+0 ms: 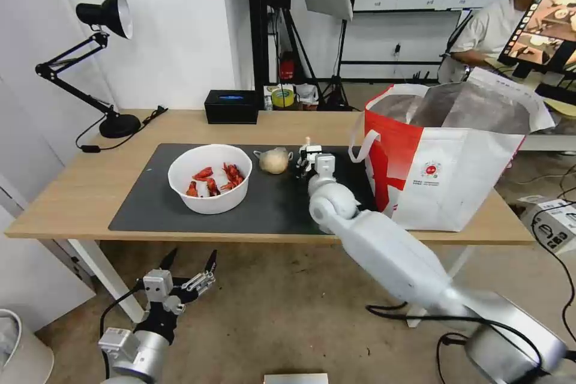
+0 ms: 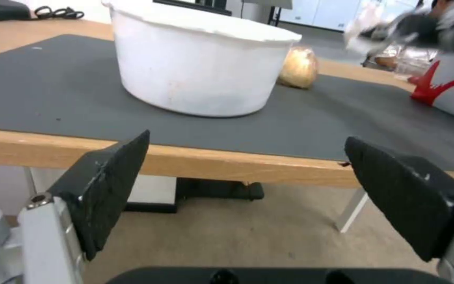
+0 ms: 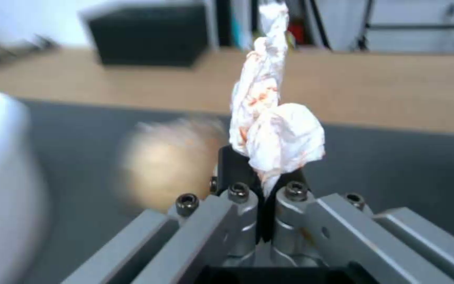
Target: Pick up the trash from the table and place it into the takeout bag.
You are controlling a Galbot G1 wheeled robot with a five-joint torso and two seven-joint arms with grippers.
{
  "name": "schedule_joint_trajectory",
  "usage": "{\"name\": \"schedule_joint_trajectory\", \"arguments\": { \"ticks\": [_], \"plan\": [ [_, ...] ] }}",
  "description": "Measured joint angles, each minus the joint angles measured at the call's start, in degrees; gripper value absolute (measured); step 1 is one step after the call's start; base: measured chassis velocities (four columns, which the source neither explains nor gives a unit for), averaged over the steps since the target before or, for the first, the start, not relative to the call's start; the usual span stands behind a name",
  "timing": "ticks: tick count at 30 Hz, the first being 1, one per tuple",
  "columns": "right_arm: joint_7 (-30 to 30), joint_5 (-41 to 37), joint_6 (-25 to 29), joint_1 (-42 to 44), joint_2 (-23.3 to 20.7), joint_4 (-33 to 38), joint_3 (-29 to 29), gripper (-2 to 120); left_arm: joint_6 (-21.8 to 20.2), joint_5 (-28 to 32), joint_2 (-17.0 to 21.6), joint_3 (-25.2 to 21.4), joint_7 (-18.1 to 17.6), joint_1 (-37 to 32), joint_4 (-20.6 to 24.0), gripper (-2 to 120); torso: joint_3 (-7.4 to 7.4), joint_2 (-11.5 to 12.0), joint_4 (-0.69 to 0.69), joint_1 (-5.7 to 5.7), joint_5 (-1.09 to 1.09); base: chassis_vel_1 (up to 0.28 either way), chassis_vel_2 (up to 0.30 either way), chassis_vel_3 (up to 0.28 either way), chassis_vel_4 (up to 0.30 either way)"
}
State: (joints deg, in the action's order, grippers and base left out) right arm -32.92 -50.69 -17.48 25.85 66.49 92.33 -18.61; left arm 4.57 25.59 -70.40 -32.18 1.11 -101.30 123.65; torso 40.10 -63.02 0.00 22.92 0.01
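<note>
right tool (image 3: 263,173) grips tissue (image 3: 277,130) beside takeout bag (image 1: 444,174).

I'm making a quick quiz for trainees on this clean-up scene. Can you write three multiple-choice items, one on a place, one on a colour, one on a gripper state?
1. Where is the white round bowl of red crayfish shells?
A. on the dark grey mat
B. inside the white and red takeout bag
C. on the floor

2. What colour are the stains on the crumpled white tissue?
A. green
B. orange-red
C. blue

3. What is the right gripper doing?
A. hanging open
B. clamping the bowl's rim
C. pinching the tissue

Answers:
1 A, the bowl stands on the mat.
2 B, orange-red smears show.
3 C, its fingers close on the tissue's lower end.
</note>
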Motion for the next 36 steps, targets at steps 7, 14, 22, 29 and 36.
{"name": "schedule_joint_trajectory", "arguments": {
  "ticks": [7, 14, 22, 29, 36],
  "plan": [
    [2.24, -0.50, 1.53, 6.01, -7.37, 14.51, 3.89, 0, 0.00, -0.45, -0.37, 0.43, -0.11, -0.10, 0.69, 100, 0.00, 0.00, 0.00, 0.00, 0.00, 0.000, 0.000, 0.000, 0.000],
    [5.51, 5.61, 6.31, 9.77, -12.49, 20.58, 8.39, 0, -0.01, -1.33, -0.91, 1.16, -0.14, -0.25, 0.94, 100, 0.00, 0.00, 0.00, 0.00, 0.00, 0.000, 0.000, 0.000, 0.000],
    [5.74, 9.05, 11.16, 9.19, -17.09, 23.37, 17.67, 0, -0.10, -2.71, -1.78, 2.37, -0.19, -0.52, 1.82, 100, 0.00, 0.00, 0.00, 0.00, 0.00, 0.000, 0.000, 0.000, 0.000],
    [2.81, 4.95, 10.27, 5.66, -23.05, 20.86, 22.19, 0, -0.22, -3.17, -2.26, 3.01, -0.18, -1.20, 3.65, 100, 0.00, 0.00, 0.00, 0.00, 0.00, 0.000, 0.000, 0.000, 0.000],
    [0.60, 2.41, 8.51, 5.59, -24.82, 17.53, 23.38, 0, -0.23, -3.75, -2.78, 3.85, -0.17, -1.07, 3.78, 100, 0.00, 0.00, 0.00, 0.00, 0.00, 0.000, 0.000, 0.000, 0.000]
  ]
}}
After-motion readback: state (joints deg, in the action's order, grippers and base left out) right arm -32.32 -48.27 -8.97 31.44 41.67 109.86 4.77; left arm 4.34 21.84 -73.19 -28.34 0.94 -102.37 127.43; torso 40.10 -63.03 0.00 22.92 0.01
